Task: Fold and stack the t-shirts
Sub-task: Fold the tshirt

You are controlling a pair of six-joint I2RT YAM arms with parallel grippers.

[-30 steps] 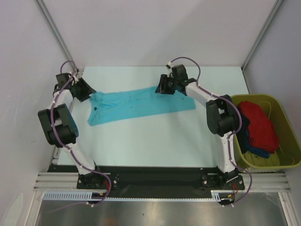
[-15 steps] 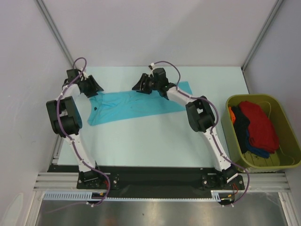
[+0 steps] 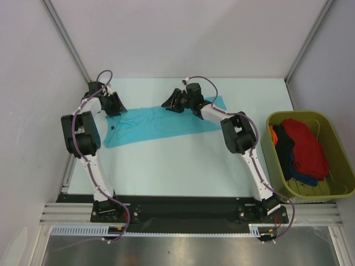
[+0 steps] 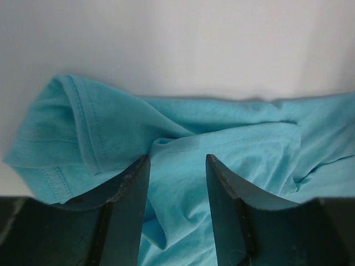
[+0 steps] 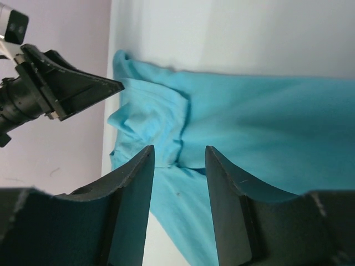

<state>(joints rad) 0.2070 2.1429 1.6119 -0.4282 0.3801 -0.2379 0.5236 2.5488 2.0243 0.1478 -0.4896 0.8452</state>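
A turquoise t-shirt [image 3: 155,124] lies spread and wrinkled across the far part of the table. My left gripper [image 3: 116,105] is open over its far left end, fingers apart with bunched cloth [image 4: 222,144] under and between them. My right gripper [image 3: 171,102] is open over the shirt's far edge near the middle. In the right wrist view the fingers straddle a fold of the shirt [image 5: 266,122], and the left gripper [image 5: 83,88] shows beyond. A red shirt [image 3: 305,147], a dark blue one [image 3: 284,145] and an orange one [image 3: 272,131] lie in the tub.
The olive-green plastic tub [image 3: 313,197] stands at the right edge of the table. The pale table top [image 3: 183,166] stretches in front of the turquoise shirt. White walls and metal posts enclose the back and sides.
The left gripper has moved right onto the shirt's left end. The right gripper has moved left along the shirt's far edge, uncovering the far right corner. The shirt has barely shifted.
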